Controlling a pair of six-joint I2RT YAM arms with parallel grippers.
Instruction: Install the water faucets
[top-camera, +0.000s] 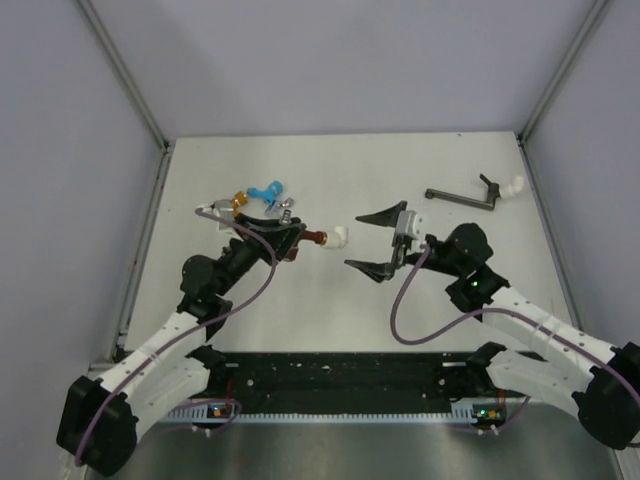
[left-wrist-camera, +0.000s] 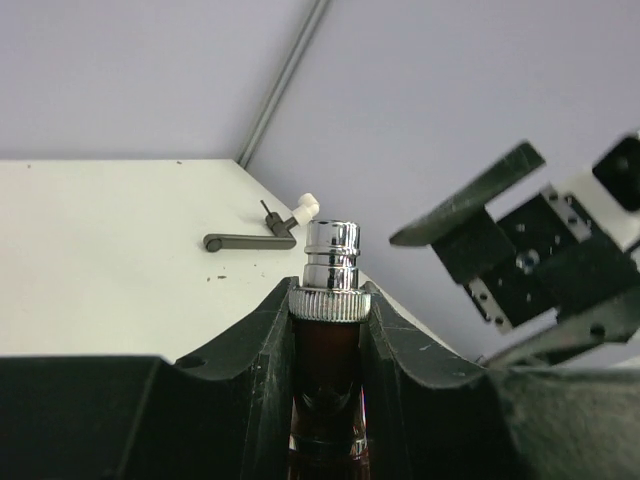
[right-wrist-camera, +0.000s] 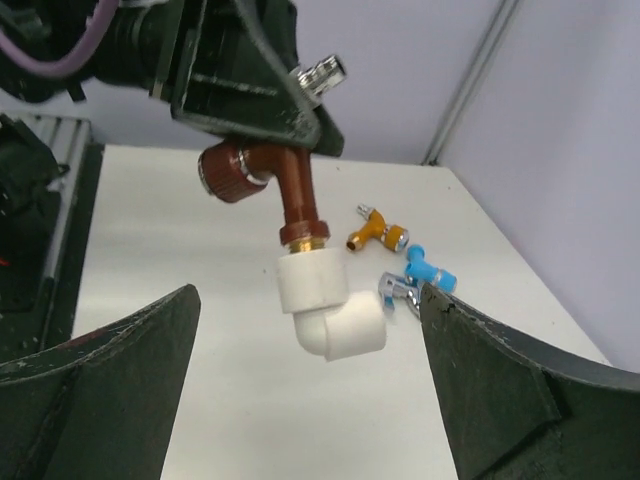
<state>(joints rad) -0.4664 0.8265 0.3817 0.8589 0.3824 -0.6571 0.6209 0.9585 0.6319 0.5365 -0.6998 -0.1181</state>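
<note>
The left gripper (top-camera: 285, 234) is clamped tight on the dark red-brown faucet (right-wrist-camera: 290, 190), held above the table (top-camera: 450, 320). A white elbow fitting (right-wrist-camera: 330, 310) sits on the faucet's end. The right gripper (top-camera: 355, 241) gapes wide just beside the elbow, holding nothing. The orange faucet (top-camera: 236, 203) and light blue faucet (top-camera: 265, 190) lie behind the left gripper; the grey faucet (top-camera: 465, 196) lies far right
</note>
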